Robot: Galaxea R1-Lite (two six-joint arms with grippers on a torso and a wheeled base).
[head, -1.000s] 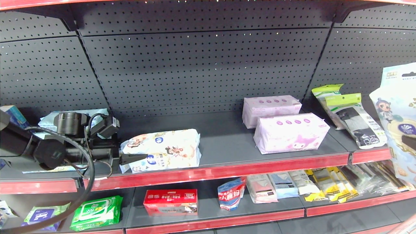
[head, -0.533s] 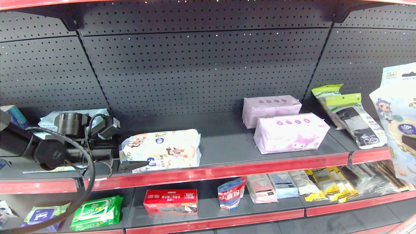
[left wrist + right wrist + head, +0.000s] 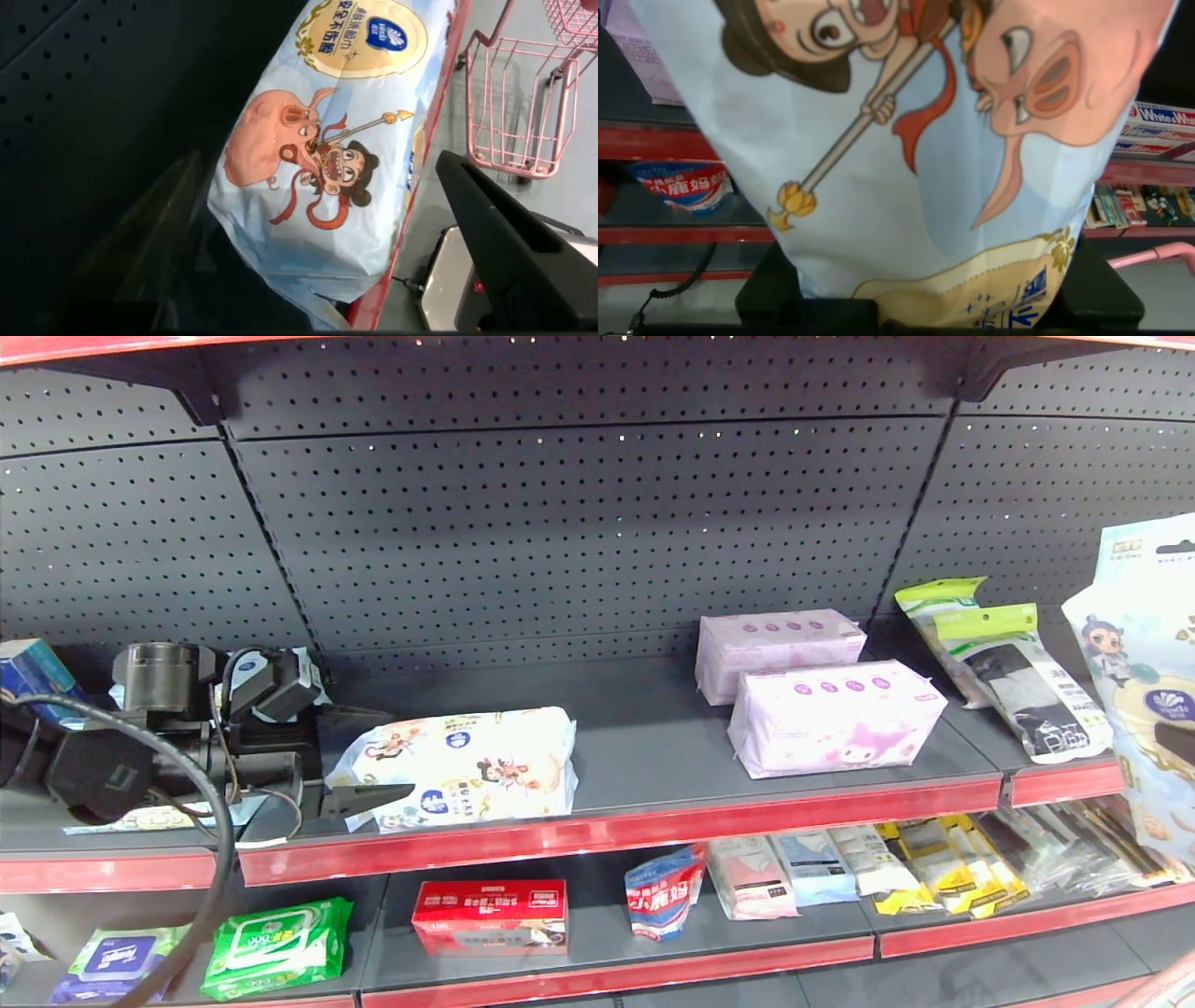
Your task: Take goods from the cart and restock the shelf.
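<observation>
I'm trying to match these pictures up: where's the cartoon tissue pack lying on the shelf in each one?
Head view: the cartoon tissue pack lies left of centre on the upper shelf.
Left wrist view: it lies across the middle.
Right wrist view: that is a second pack, held off the shelf.
Shared landmark: the red shelf edge.

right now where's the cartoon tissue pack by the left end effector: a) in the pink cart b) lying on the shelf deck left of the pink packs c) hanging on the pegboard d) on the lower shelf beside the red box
b: the cartoon tissue pack lies flat on the shelf deck, left of the two pink packs, its end between the fingers of the open left end effector; a second cartoon pack hangs in the right end effector.
</observation>
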